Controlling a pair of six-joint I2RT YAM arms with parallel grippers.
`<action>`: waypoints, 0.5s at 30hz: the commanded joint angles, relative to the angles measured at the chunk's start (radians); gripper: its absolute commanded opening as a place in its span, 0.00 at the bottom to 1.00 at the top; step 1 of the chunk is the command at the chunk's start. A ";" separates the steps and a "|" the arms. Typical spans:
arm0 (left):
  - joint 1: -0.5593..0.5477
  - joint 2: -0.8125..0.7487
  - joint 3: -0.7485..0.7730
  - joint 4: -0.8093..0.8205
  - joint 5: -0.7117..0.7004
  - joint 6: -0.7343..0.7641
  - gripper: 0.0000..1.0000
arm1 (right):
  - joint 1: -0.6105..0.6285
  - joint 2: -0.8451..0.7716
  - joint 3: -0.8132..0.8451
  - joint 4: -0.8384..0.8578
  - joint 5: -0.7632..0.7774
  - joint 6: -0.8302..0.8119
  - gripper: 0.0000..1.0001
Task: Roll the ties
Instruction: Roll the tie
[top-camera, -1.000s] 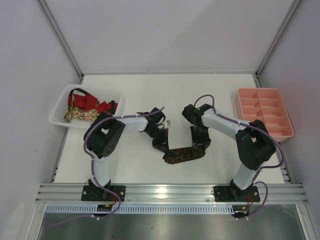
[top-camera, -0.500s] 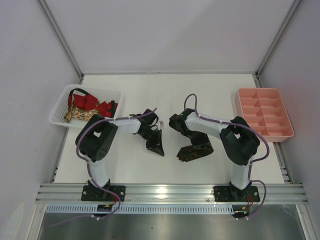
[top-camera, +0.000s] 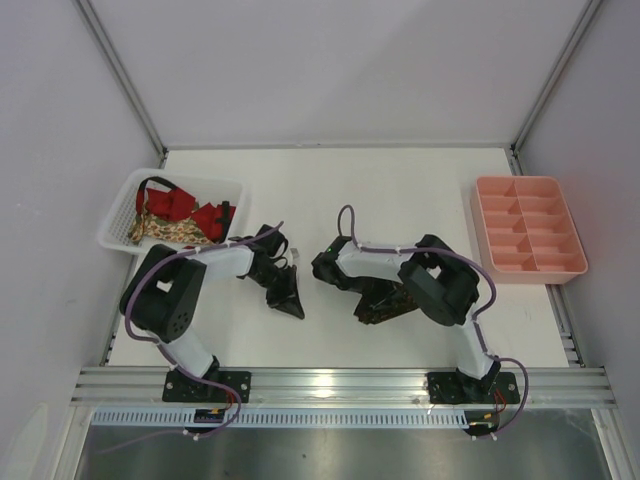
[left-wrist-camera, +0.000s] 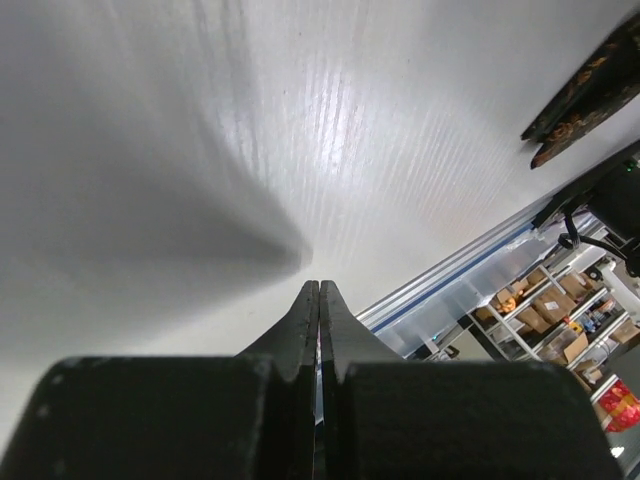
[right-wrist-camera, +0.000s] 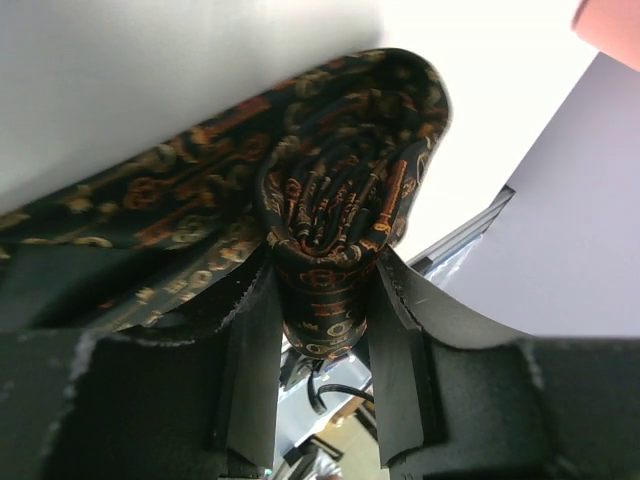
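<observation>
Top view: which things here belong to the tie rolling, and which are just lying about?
Part of the job:
- dark patterned tie, partly rolled and gripped by the right hand
- red tie and floral tie, in the white basket

Just lying about:
- pink tray, off to the right, nothing in it

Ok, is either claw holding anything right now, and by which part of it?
The right claw grips the dark patterned tie by its rolled-up end; the left claw is shut on nothing.
</observation>
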 joint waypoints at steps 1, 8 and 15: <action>0.032 -0.063 -0.012 -0.016 -0.007 0.045 0.00 | 0.033 0.039 0.037 0.048 -0.056 0.045 0.01; 0.055 -0.072 -0.008 -0.035 -0.004 0.077 0.01 | 0.039 0.027 -0.006 0.156 -0.161 0.006 0.20; 0.063 -0.070 0.005 -0.054 -0.004 0.091 0.01 | 0.013 -0.057 -0.003 0.239 -0.327 -0.069 0.46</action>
